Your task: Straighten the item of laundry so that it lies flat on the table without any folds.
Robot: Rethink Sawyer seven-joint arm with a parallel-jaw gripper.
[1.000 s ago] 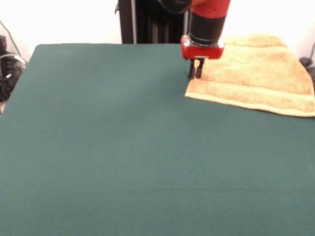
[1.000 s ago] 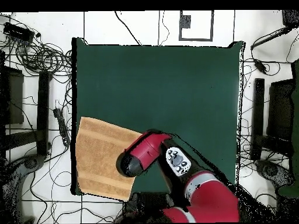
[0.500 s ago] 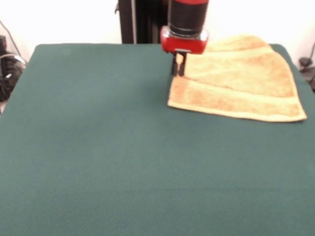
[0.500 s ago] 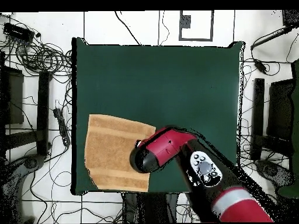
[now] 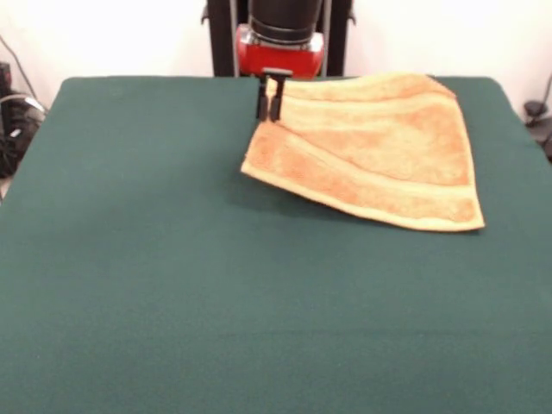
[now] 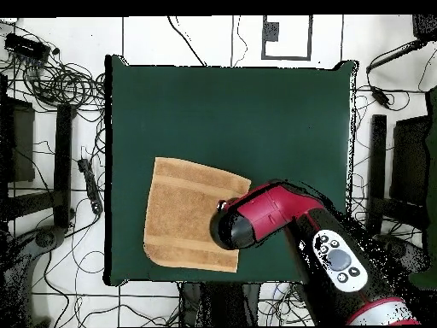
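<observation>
Tabletop [image 5: 172, 285] towel [image 5: 379, 151] dragged farther inward by end effector [image 5: 270, 102].

Arm [image 6: 290, 224] has moved up; gripper [image 5: 269, 110] jaws seemingly closed together.

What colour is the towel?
The towel is yellow-orange, with a woven band near its edges. The front view shows it best.

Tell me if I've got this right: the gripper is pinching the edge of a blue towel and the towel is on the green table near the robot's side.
Not quite: the towel is yellow-orange, not blue, as the front view shows. The rest holds: the gripper is closed on the towel's edge, and the towel lies on the green table near the robot's side.
</observation>
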